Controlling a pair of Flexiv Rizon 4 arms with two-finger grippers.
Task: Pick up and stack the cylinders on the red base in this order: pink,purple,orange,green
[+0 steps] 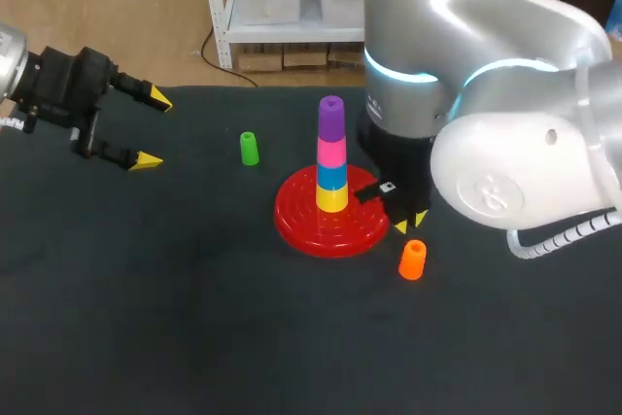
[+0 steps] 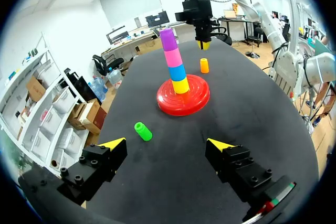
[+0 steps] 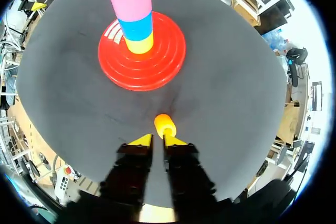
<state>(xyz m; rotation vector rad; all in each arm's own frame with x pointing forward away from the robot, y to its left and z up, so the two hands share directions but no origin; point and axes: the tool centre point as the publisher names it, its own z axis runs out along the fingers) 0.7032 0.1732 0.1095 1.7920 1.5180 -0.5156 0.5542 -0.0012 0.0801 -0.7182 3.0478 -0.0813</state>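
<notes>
On the red base stands a stack of yellow, blue, pink and purple cylinders, with the purple cylinder on top. The orange cylinder sits on the mat to the right of the base. My right gripper hangs just behind it, its fingers a narrow gap apart and holding nothing; the cylinder lies just ahead of the tips. The green cylinder lies left of the base. Far left, my left gripper is wide open and empty.
A dark mat covers the table. My right arm's large grey body looms over the table's right side, behind the base.
</notes>
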